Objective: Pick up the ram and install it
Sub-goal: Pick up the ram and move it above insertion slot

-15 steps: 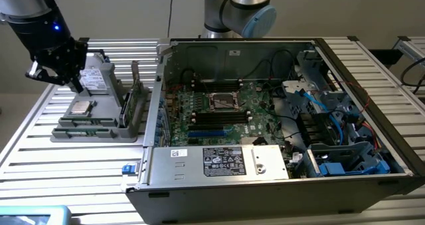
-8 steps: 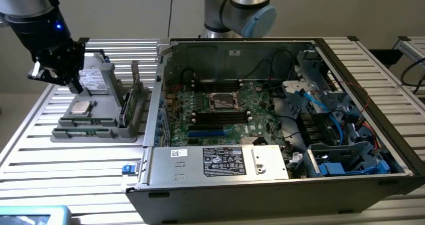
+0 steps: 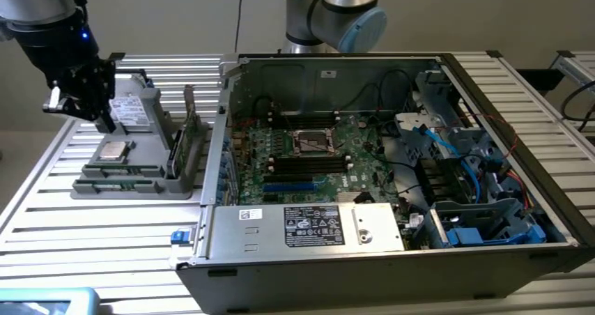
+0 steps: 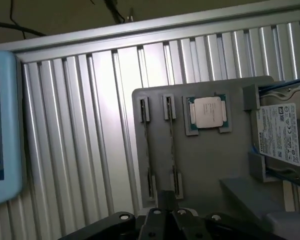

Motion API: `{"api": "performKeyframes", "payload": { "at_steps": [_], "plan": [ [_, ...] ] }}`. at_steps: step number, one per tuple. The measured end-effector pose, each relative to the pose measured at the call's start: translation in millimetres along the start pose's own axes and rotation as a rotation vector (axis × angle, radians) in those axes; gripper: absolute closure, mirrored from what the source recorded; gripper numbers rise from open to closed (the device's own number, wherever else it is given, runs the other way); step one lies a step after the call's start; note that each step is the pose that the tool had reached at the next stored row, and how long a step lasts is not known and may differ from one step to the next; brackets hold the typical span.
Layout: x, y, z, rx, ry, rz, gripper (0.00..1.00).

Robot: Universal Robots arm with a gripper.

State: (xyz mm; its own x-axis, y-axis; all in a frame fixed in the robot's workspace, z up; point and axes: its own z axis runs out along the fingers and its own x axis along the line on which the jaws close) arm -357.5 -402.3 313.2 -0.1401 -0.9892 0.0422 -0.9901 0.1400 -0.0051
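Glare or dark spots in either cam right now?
Exterior view: soft, even room light; the computer case is dim inside, darkest among the cables toward the exterior view's right. Wrist view: a bright glare band runs along the slatted table beside the grey tray; the processor lid shines; the background past the table edge is dark.

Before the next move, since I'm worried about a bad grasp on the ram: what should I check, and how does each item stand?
1. Ram seated edge-up in the grey tray: ok.
2. Gripper holding nothing: ok.
3. Jaws open for a grasp: not ok, shut.
4. Gripper lined up over the ram: cannot tell.
5. Computer case open, motherboard exposed: ok.
6. Memory slots free: ok.
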Motion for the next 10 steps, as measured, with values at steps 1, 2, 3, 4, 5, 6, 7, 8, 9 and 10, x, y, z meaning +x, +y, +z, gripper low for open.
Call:
{"api": "performKeyframes", "payload": {
  "at_steps": [1, 2, 3, 4, 5, 6, 7, 8, 9, 10],
  "plan": [
    [0.0, 0.0, 0.1, 0.0012, 0.0013, -0.015, 0.89],
    [0.0, 0.0, 0.1, 0.0027, 0.002, -0.031, 0.89],
    [0.0, -0.1, 0.2, 0.0043, 0.0022, -0.043, 0.89],
    [-0.1, 0.0, 0.3, 0.0063, 0.002, -0.054, 0.89],
    [-0.1, 0.0, 0.4, 0.0083, 0.0017, -0.063, 0.89],
    [-0.1, 0.0, 0.5, 0.0089, 0.0015, -0.067, 0.89],
    [0.0, 0.0, 0.6, 0.0091, 0.0015, -0.069, 0.89],
    [0.0, 0.0, 0.6, 0.0091, 0.0016, -0.07, 0.89],
    [-0.1, 0.0, 0.6, 0.009, 0.0016, -0.07, 0.89],
    [0.0, 0.0, 0.7, 0.009, 0.0016, -0.07, 0.89]
  ]
}}
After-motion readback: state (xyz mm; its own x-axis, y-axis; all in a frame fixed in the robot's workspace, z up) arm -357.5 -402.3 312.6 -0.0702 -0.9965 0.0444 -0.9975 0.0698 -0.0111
